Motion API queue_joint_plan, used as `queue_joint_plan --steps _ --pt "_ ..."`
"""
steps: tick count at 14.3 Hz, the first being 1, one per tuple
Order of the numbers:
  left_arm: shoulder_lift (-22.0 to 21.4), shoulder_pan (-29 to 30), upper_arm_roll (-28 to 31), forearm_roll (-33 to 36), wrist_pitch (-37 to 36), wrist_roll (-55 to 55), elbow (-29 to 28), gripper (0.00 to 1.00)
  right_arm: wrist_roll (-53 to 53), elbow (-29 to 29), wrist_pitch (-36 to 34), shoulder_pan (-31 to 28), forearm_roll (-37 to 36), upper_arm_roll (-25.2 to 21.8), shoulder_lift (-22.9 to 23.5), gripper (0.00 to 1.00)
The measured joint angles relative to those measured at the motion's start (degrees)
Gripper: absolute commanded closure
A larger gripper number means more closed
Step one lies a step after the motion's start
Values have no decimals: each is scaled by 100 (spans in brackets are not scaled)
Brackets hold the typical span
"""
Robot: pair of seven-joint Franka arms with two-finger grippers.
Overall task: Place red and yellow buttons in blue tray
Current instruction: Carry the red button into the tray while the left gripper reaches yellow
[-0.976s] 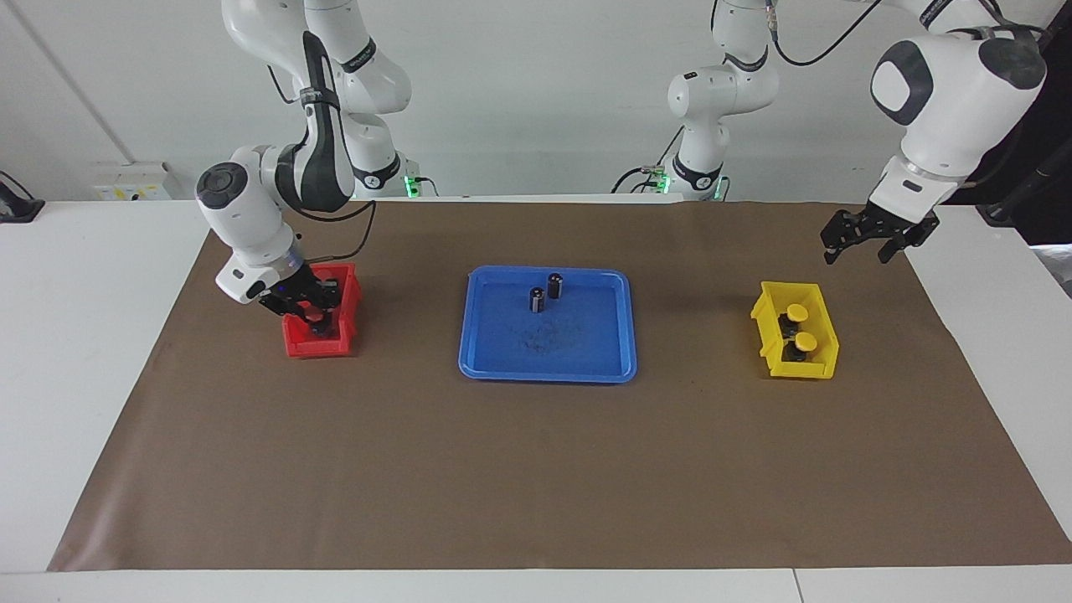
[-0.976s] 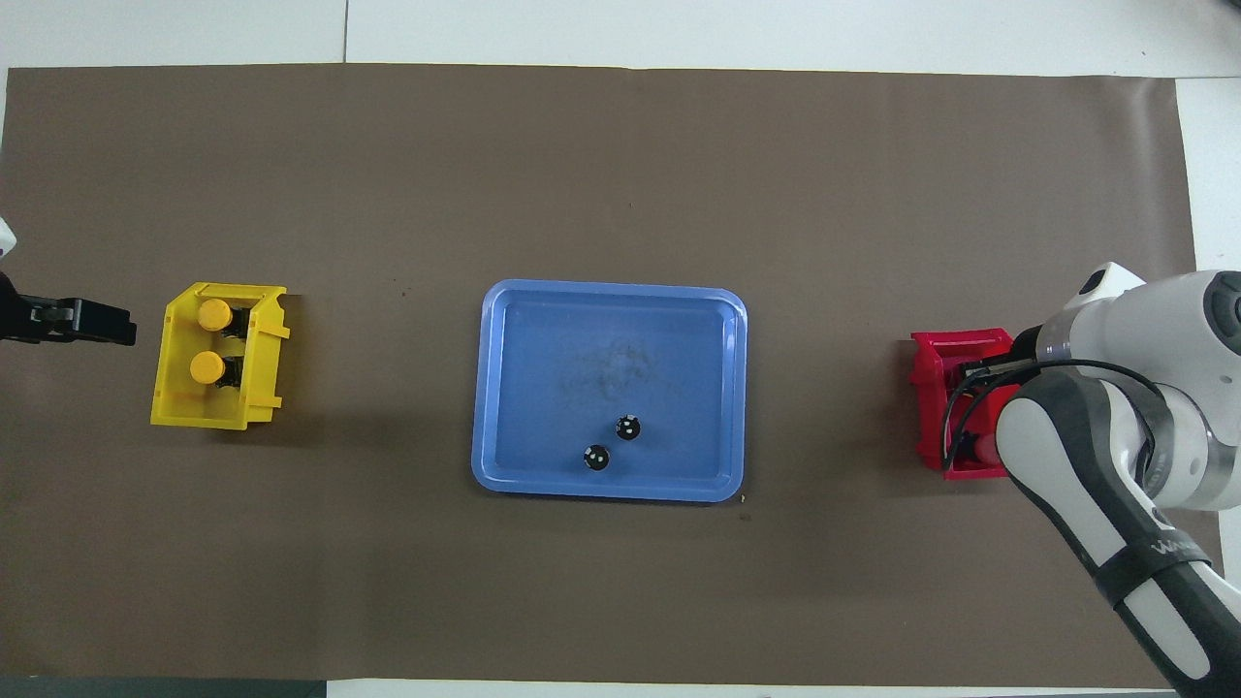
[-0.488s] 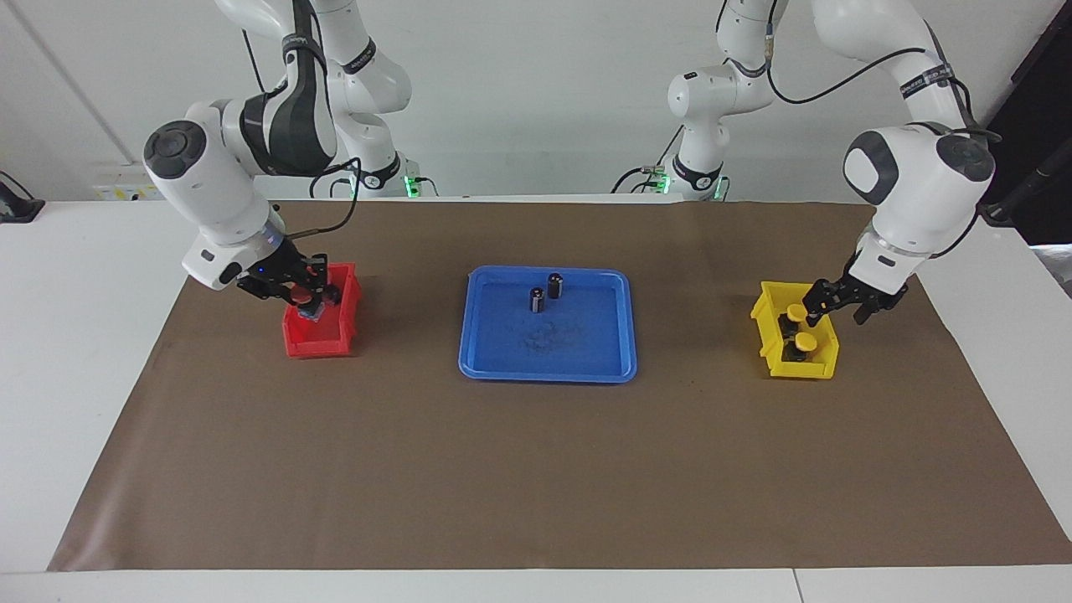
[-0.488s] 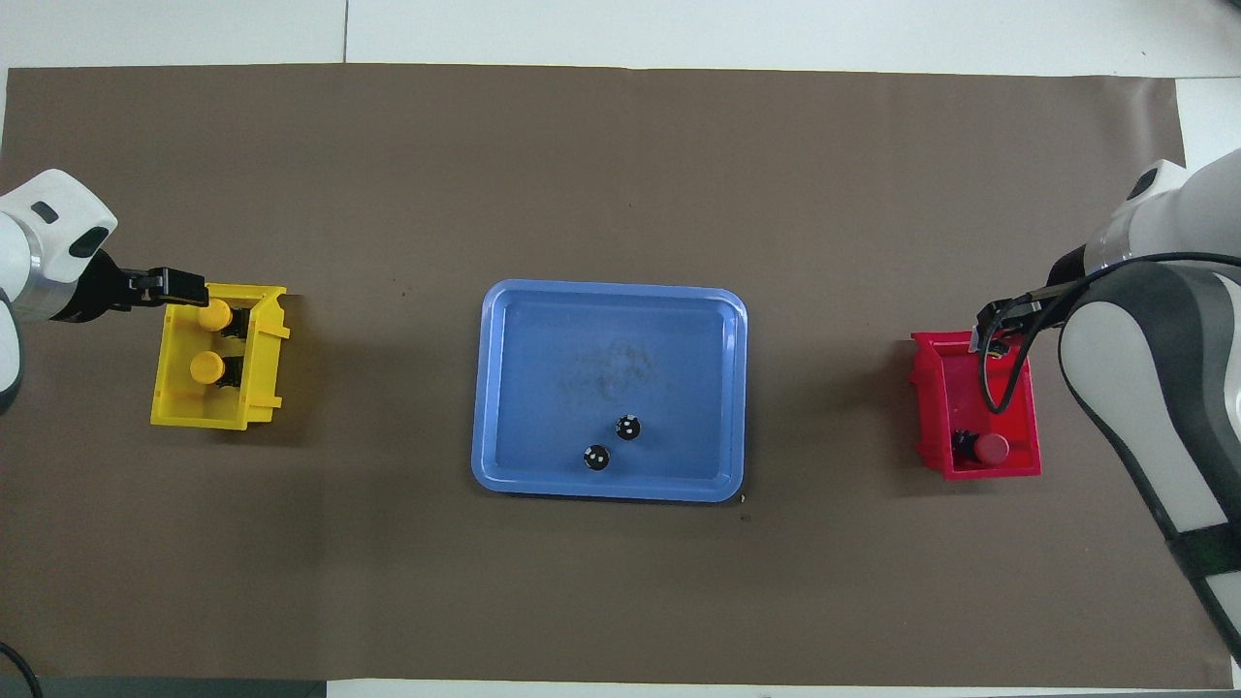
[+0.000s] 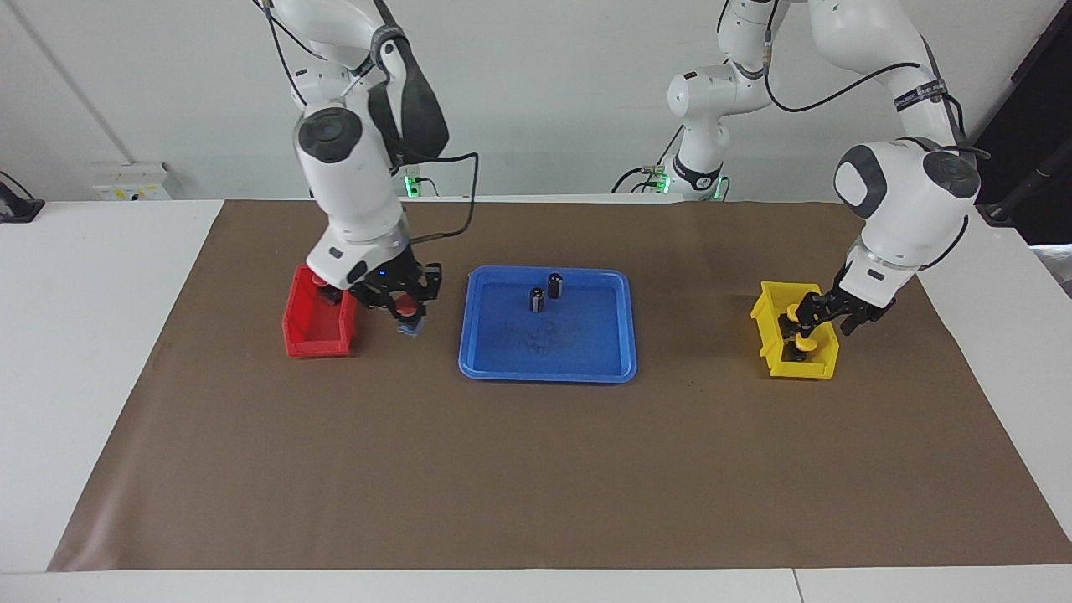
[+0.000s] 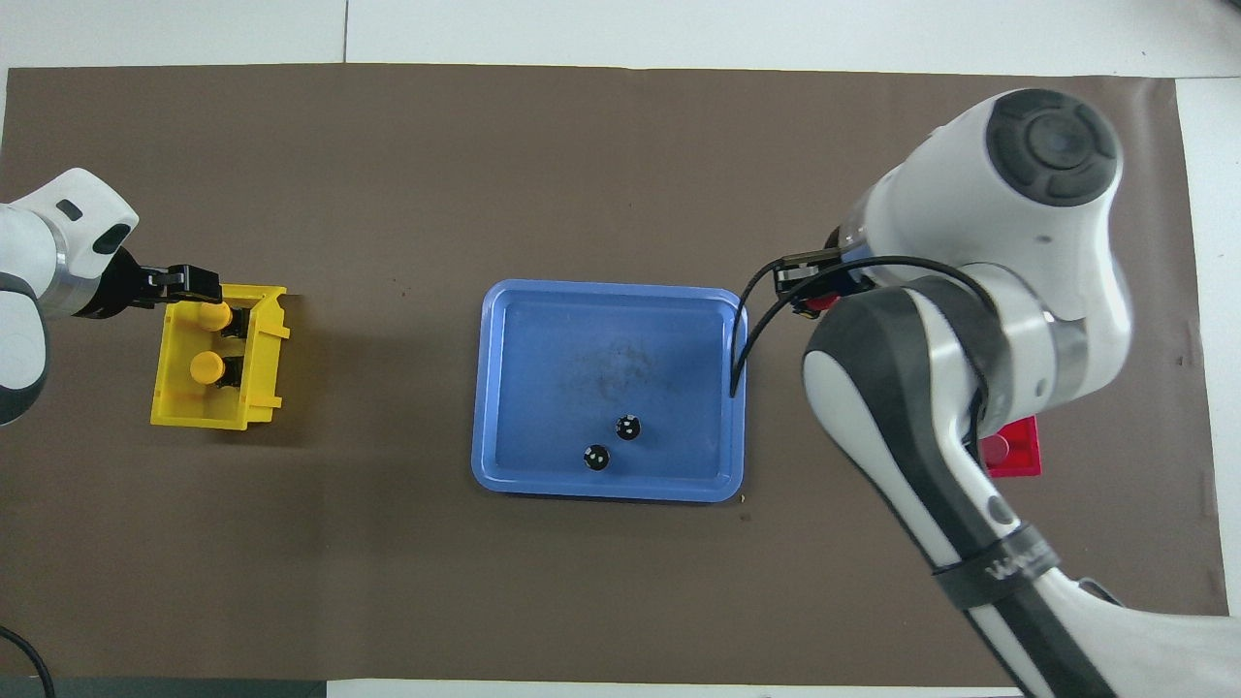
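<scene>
My right gripper (image 5: 407, 308) is shut on a red button (image 5: 406, 312) and hangs over the mat between the red bin (image 5: 314, 333) and the blue tray (image 5: 586, 339). In the overhead view this gripper (image 6: 811, 293) is beside the tray's rim (image 6: 601, 487). A second red button (image 6: 995, 450) lies in the red bin (image 6: 1020, 458). My left gripper (image 5: 806, 325) is above the yellow bin (image 5: 783, 362), at the two yellow buttons (image 6: 211, 316) (image 6: 205, 367). From overhead it (image 6: 202, 283) covers the bin's end farther from the robots.
Two small dark cylinders (image 5: 537, 299) (image 5: 555, 286) stand in the blue tray, at the side nearer to the robots. A brown mat (image 5: 536, 469) covers the table. The right arm's forearm hides most of the red bin in the overhead view.
My right gripper has lifted a red button out of the red bin and carried it toward the blue tray. My left gripper has come down from beside the yellow bin to above it.
</scene>
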Motion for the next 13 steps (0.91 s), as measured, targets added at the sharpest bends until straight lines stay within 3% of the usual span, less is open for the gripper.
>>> queue_joint_plan --steps 4,7,13 --pt "44 -1 0 -1 141 -7 -63 30 1151 22 826 661 0 -3 592 75" --pt "157 -1 -1 -1 235 -8 -84 30 1391 97 1120 916 0 -5 991 74" --pt "187 -12 -3 -1 244 -78 -220 30 1568 130 1126 952 106 -25 1075 72"
